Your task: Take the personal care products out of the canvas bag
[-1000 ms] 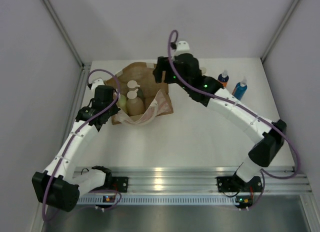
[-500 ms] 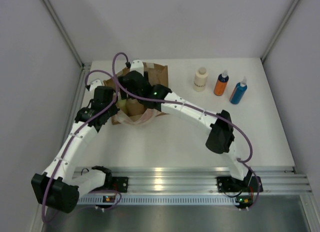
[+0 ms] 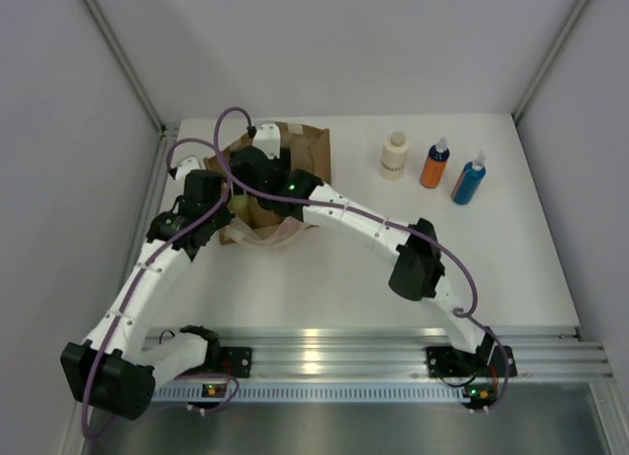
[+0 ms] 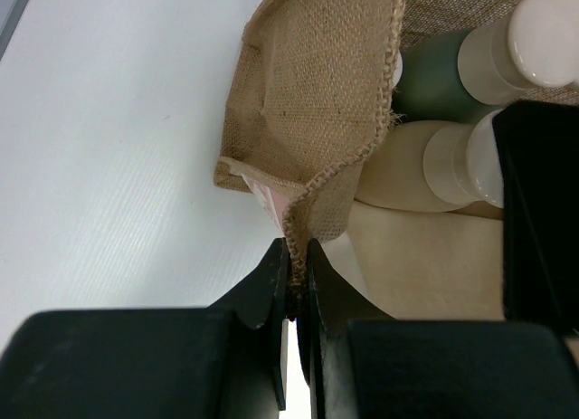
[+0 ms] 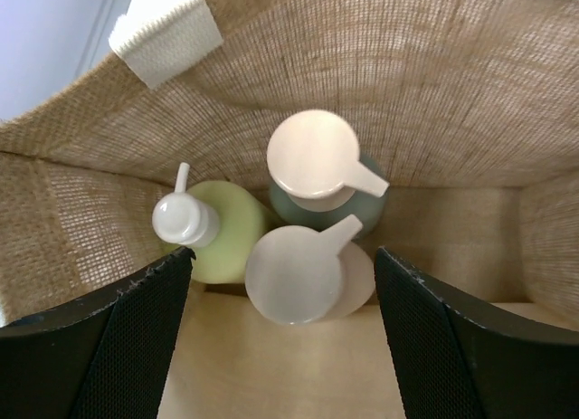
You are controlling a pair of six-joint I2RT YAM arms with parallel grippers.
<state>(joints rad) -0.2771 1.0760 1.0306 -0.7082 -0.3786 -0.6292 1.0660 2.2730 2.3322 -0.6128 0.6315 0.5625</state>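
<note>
left gripper (image 4: 294, 283): clamped tight on the near rim of the canvas bag (image 4: 308, 93). The mouth is pulled open and the bag is pinned against sliding or lifting.
right gripper (image 5: 282, 256): fingers spread wide, nothing held. It is lowered into the bag mouth, and the bottle cluster is straddled from above.
bag position: far-left part of the table (image 3: 324, 288), under both wrists.
already out: cream bottle (image 3: 394, 155), orange bottle (image 3: 434, 164) and blue bottle (image 3: 470, 178) are stood upright in a row at the far right, well apart from the bag.
left inside: grey-green bottle (image 5: 371, 202), beige bottle (image 5: 294, 270) and yellow-green bottle (image 5: 226, 229) are packed touching, caps up.
likely target: the beige bottle, judged from its being centred between the fingers.
edges: jute walls are close on every side. A cream-white handle (image 5: 166, 30) is folded over the far rim. Two flat spouts are pointed toward one finger, and the yellow-green bottle's thin nozzle is raised near the other.
room: one finger is set just beside the yellow-green bottle, with hardly a gap. Bare bag floor is seen beside the other finger.
exit: straight up through the held-open mouth — the only free path, as judged.
risk: a neighbouring bottle could be pinched or dragged up if the fingers are closed off-centre.
</note>
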